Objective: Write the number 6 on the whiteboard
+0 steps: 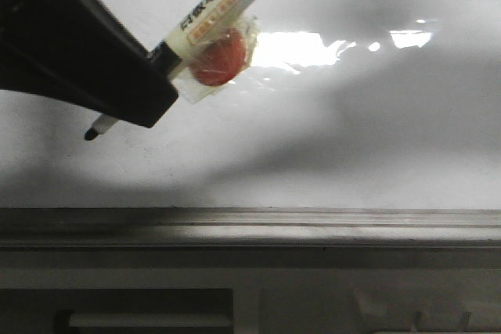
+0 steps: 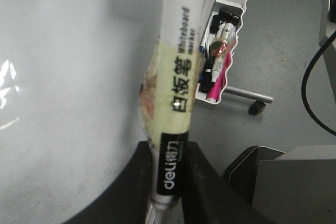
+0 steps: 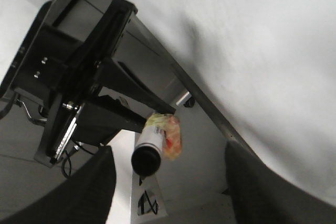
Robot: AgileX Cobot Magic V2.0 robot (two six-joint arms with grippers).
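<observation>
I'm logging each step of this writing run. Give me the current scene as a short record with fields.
left gripper: shut on the marker
marker: white barrel, tape and an orange-red patch on it, dark tip pointing down-left in the front view
whiteboard: no marker line visible; bright glare
tray rail: grey, along the board's lower edge
right gripper: open, holding nothing
</observation>
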